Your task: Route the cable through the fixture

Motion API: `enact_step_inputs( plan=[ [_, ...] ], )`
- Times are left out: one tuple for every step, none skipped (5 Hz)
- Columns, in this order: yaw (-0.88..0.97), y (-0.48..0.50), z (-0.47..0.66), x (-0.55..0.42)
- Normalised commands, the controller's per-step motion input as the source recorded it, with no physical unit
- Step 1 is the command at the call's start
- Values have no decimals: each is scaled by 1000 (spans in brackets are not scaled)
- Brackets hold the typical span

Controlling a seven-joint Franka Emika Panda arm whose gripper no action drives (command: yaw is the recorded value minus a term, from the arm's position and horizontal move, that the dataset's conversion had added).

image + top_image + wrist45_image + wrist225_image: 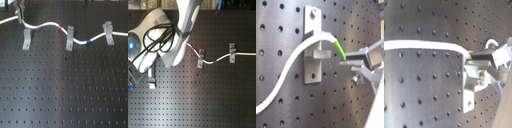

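The cable (50,25) runs side to side — gripper (348,64) apparently clamped on its green band.

Three upright clips (69,38) and the cable (47,25) obstruct the tabletop's (65,90) far edge; the near expanse lies open.

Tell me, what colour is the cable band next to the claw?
Green. The band on the white cable shows best in the first wrist view.
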Motion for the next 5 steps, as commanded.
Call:
enact_step_inputs(
  plan=[
    [560, -283, 41, -304],
    [434, 9, 266, 82],
    [523, 97, 225, -55],
    [488, 110, 256, -63],
    [243, 20, 131, -114]
  ],
)
